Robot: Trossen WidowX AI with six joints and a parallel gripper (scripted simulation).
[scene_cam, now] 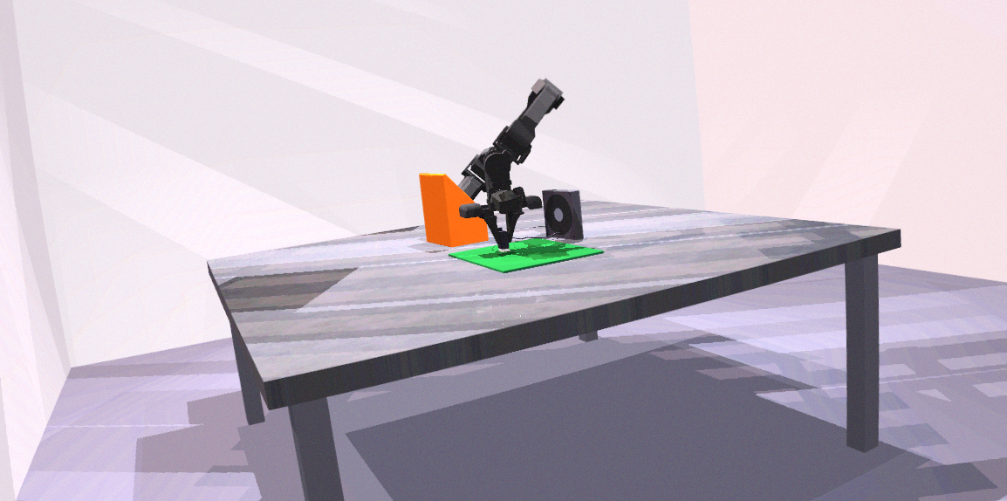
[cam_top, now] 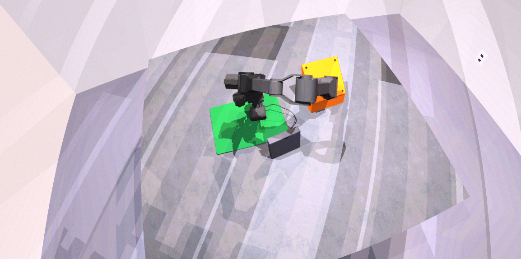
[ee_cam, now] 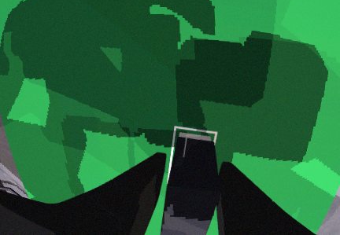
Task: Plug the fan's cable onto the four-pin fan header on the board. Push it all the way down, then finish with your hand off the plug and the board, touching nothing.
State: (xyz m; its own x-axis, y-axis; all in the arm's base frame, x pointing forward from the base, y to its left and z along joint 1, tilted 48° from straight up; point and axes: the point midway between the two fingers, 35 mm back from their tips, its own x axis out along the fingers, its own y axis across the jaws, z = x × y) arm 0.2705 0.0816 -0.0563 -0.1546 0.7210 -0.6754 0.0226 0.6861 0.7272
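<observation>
The green board (cam_top: 222,111) (scene_cam: 578,252) (ee_cam: 307,4) lies flat on the table. The black plug (ee_cam: 191,173) stands in the pale-outlined fan header (ee_cam: 195,130), with a pale strip showing at its far edge. How deep the plug sits cannot be told. My gripper (ee_cam: 193,166) (scene_cam: 504,246) is slightly open, with one finger on each side of the plug; a thin green gap shows beside the left finger, and the right finger is very close to the plug. The thin dark cable (cam_top: 295,117) curves from the board to the fan (cam_top: 286,145) (scene_cam: 574,215). The pins are hidden.
The orange block with a yellow sloping top (cam_top: 320,68) (scene_cam: 440,215) stands beside the arm, behind the board in the exterior view. The fan stands upright at the board's edge. The arm reaches over the board and hides part of it in the top view.
</observation>
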